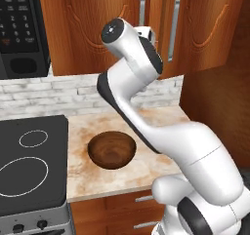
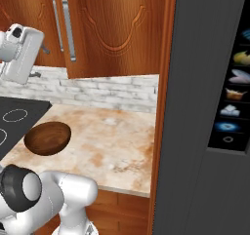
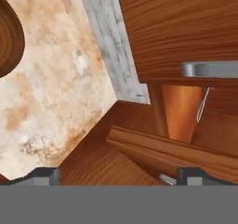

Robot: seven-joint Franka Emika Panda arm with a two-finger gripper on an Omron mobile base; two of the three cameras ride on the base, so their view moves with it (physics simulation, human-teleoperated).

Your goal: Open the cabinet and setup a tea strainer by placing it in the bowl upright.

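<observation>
Gripper (image 3: 116, 174) spread wide, holding nothing — its two dark fingertips (image 3: 44, 174) rise at the bottom of the hand view, pointed at the cabinet (image 3: 186, 28) edge. Just beyond the tips: wood grain of a door, a silver bar handle (image 3: 209, 69), and a thin wire loop beside an orange-brown gap; what the wire belongs to cannot be told. Off to the hand's left, the bowl (image 3: 9, 37) sits on the marbled counter (image 3: 56, 88), apart from the hand. Base views add more — black microwave (image 1: 19, 29) and stovetop (image 1: 29, 166) past the bowl; a dark tall panel (image 2: 205, 107) on the other side.
</observation>
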